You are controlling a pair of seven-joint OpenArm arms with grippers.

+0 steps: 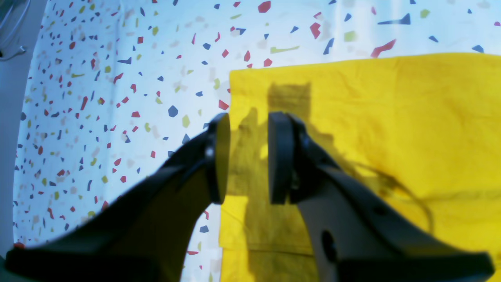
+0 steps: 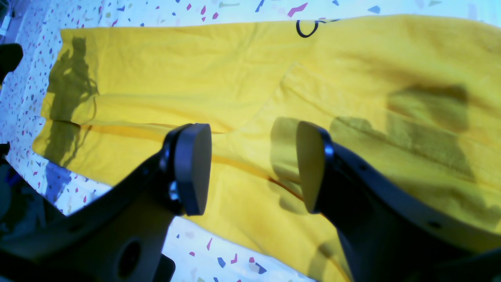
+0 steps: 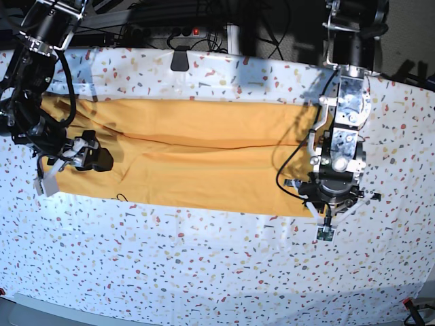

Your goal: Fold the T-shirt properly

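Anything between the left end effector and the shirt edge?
Nothing visible. The left end effector hangs open directly over the end edge of the orange-yellow cotton T-shirt, which lies flat on the white speckled tablecloth; only its shadow lies between.

Your left gripper [image 1: 248, 156] points down, its two dark pads facing each other with a clear gap and nothing between them. In the base view that arm hangs down from its mount, wrist tilted. Your right gripper [image 2: 252, 168] has its pads spread wide apart, also holding nothing. That arm bends in from the side, forearm sloping low and the wrist turned inward; its fingertips are well above the surface and don't touch it.
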